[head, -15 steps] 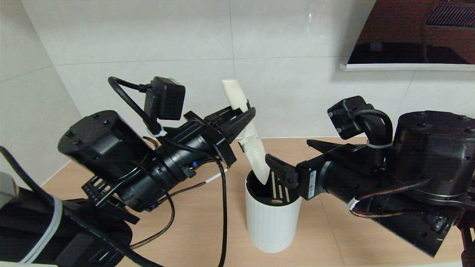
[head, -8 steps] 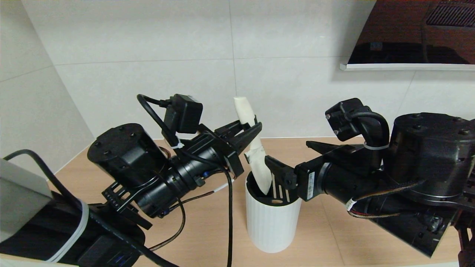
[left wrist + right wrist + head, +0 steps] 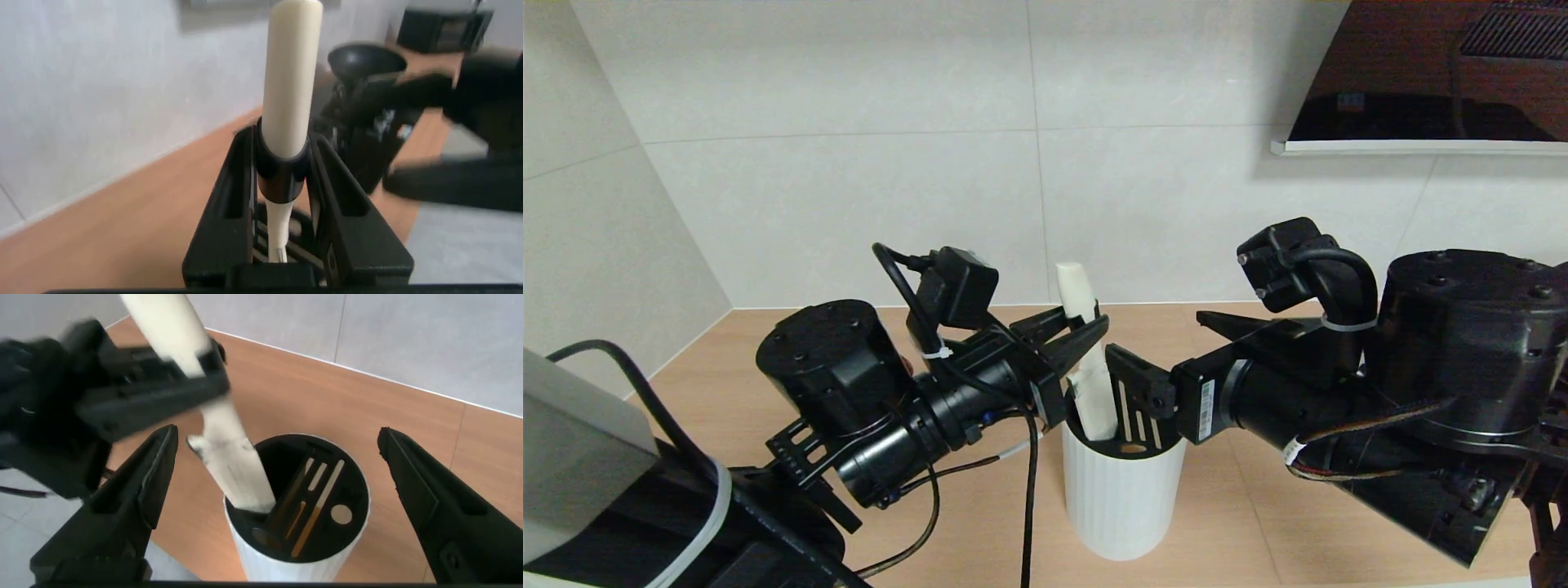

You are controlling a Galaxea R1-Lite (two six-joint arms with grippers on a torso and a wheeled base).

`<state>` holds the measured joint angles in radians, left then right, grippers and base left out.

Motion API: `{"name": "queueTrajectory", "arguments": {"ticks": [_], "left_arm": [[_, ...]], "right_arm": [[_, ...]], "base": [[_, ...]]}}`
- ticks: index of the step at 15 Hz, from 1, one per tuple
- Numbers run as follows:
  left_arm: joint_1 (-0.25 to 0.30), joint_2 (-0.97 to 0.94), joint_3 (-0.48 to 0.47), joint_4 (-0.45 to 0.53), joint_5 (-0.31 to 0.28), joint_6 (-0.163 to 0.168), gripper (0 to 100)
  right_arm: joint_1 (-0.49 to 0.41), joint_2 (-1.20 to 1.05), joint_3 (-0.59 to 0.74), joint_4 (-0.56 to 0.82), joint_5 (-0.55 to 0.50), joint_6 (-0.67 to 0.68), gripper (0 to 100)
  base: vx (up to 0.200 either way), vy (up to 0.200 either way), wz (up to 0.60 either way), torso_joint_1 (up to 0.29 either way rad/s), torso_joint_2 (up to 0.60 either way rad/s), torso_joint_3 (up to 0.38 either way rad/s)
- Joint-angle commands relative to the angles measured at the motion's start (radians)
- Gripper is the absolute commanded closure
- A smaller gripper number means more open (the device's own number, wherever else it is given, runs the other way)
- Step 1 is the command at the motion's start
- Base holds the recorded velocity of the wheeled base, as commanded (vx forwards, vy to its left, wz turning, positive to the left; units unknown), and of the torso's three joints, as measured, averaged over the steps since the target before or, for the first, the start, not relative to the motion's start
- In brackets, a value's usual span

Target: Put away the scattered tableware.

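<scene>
Now the left gripper point(image 3: 1086, 336) is clamped on the cream-white utensil point(image 3: 1074, 290). Both black fingers point(image 3: 229, 196) are pressed to the handle a little below its rounded top, which stands clear above them. In the left wrist view a dark band rings the handle right where the fingers meet it. It could be the pads or part of the utensil; hard to call from here.

The utensil itself is smooth, matte and pale. Its handle is round-ended and steps out below the grip into a broader, flatter section. Its kind is hard to name, since the working end is down out of sight. It leans slightly, top tipped toward the left, and its lower end sits inside the holder point(image 3: 1123, 498) against the left side of the opening.

That holder is a white ribbed cylinder with a black slotted insert at the mouth. It stands upright on the light wooden counter point(image 3: 1233, 523), near the front and about in the middle.

Over on the right, the right gripper point(image 3: 1168, 343) is spread wide apart, with its near finger just beside the holder's rim. I can't tell whether it touches.

Behind it all there's a white tiled wall point(image 3: 849, 204), with a dark hood point(image 3: 1437, 73) at the far upper right.
</scene>
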<state>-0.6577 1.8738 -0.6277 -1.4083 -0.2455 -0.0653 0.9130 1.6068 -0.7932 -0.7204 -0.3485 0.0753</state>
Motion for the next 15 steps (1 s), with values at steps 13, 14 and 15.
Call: {"name": "queueTrajectory", "arguments": {"ticks": [13,14,15], "left_arm": [[-0.005,0.142,0.002,-0.054,0.002,-0.002,100],[-0.007,0.143,0.002,-0.052,0.002,-0.002,100],[-0.007,0.153,0.002,-0.054,0.003,-0.002,100]], "right_arm": [[-0.028,0.008,-0.001,-0.001,0.0,0.0,0],[-0.028,0.008,-0.001,-0.001,0.0,0.0,0],[-0.028,0.008,-0.001,-0.001,0.0,0.0,0]], "base": [[0.0,0.0,0.0,0.0,0.0,0.0],[0.0,0.0,0.0,0.0,0.0,0.0],[0.0,0.0,0.0,0.0,0.0,0.0]]}}
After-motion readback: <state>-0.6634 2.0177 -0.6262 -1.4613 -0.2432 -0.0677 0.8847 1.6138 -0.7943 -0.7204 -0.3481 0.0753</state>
